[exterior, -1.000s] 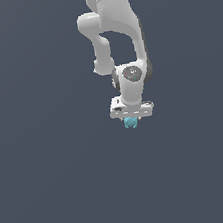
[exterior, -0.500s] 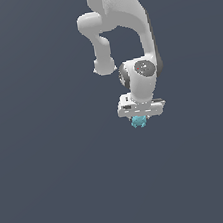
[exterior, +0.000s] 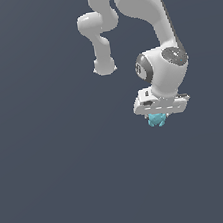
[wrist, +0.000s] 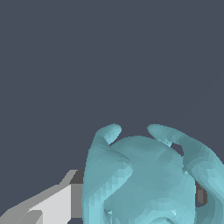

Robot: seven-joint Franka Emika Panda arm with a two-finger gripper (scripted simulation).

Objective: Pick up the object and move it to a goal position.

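One white robot gripper [exterior: 157, 117] points downward. Its jaws are clamped on the small, lumpy turquoise blob [exterior: 157, 120] [wrist: 148, 179].

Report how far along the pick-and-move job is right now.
Done: the pick looks complete. The turquoise object sits tucked in the claw, and in the wrist view it fills the lower right of the frame beside a pale finger. In hand: the arm is carrying it against the plain dark background. Left: delivery to the goal. No goal marker shows in either view, so I cannot tell how much travel remains.
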